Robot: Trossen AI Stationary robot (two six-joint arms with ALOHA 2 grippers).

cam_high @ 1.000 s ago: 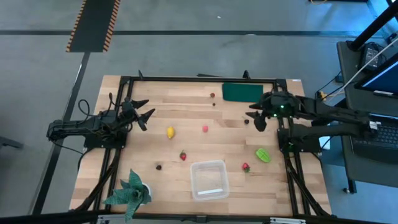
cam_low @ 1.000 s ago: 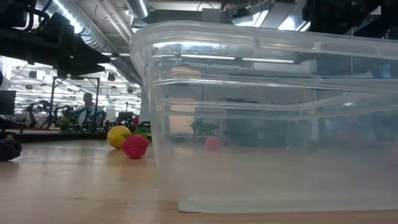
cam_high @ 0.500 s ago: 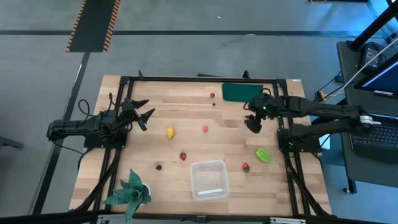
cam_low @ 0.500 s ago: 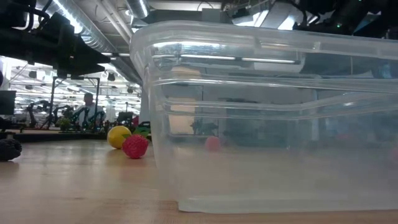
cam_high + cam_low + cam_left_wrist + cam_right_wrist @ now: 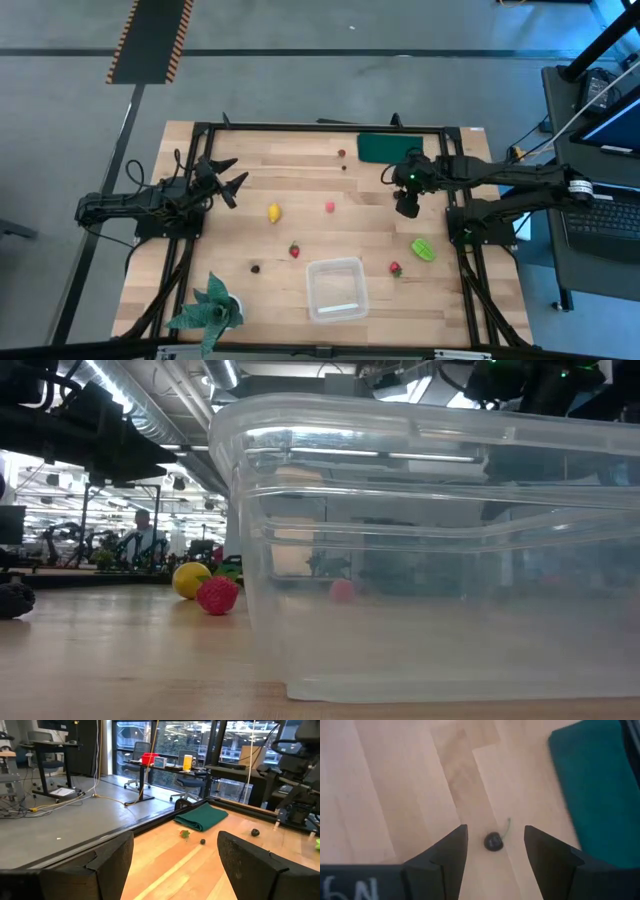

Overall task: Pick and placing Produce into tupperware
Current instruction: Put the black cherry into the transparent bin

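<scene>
right gripper [image 5: 405,192] poised over a tiny dark berry [image 5: 493,841] on a wooden table [image 5: 300,215], fingers spread apart with nothing between them but air.

seen from the right wrist, dark berry with a thin stem lying on the wood in the gap between the two fingers, untouched, close to the dark green pad [image 5: 390,148]. left gripper [image 5: 228,178] waiting off at the left side of the table, fingers wide apart and empty. clear tupperware [image 5: 336,289] sitting empty near the front edge, middle of the table. scattered around it on the wood: yellow lemon [image 5: 274,212], pink berry [image 5: 330,207], red berry [image 5: 294,250], another red berry [image 5: 395,268], light green piece [image 5: 423,249], small dark piece [image 5: 255,268]. teal leafy plant [image 5: 208,308] at the front left corner.
</scene>
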